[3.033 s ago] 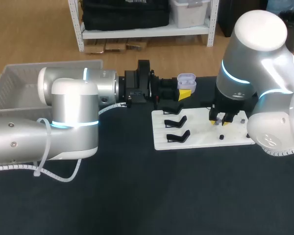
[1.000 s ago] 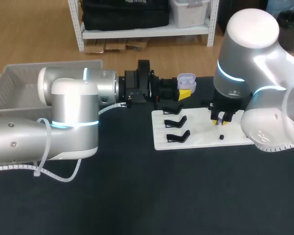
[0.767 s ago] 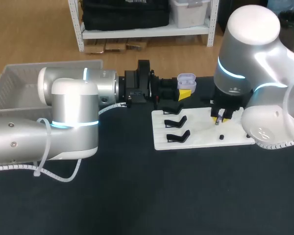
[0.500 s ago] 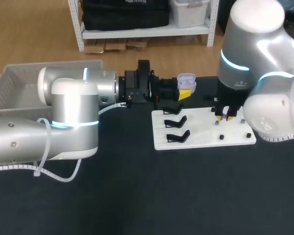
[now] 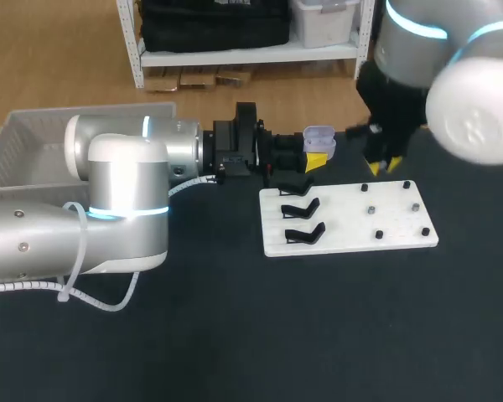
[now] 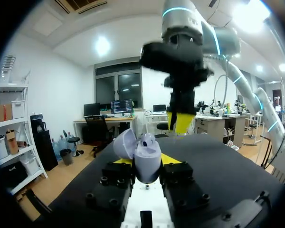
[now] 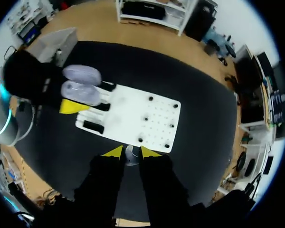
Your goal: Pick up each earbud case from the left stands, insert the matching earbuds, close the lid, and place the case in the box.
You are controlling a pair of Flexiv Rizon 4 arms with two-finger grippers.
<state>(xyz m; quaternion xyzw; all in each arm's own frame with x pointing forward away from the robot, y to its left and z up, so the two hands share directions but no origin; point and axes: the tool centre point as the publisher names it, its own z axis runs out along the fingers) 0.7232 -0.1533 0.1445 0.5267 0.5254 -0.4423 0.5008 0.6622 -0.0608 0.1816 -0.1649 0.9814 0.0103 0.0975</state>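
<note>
Both loaded!
Left gripper [image 6: 147,162] clamps open lilac plastic case [image 6: 143,151]; right gripper [image 7: 131,152] pinches small grey earbud [image 7: 131,156], white board [image 7: 147,114] beneath.

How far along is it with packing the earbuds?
Done: one earbud case is off its stand, lid open, held in the left gripper. In hand: the right gripper holds an earbud above the board. Left: seating that earbud, closing the lid, putting the case in the box.

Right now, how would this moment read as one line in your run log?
left tool: shut on earbud case, lid open | right tool: shut on earbud, high above white board
</note>
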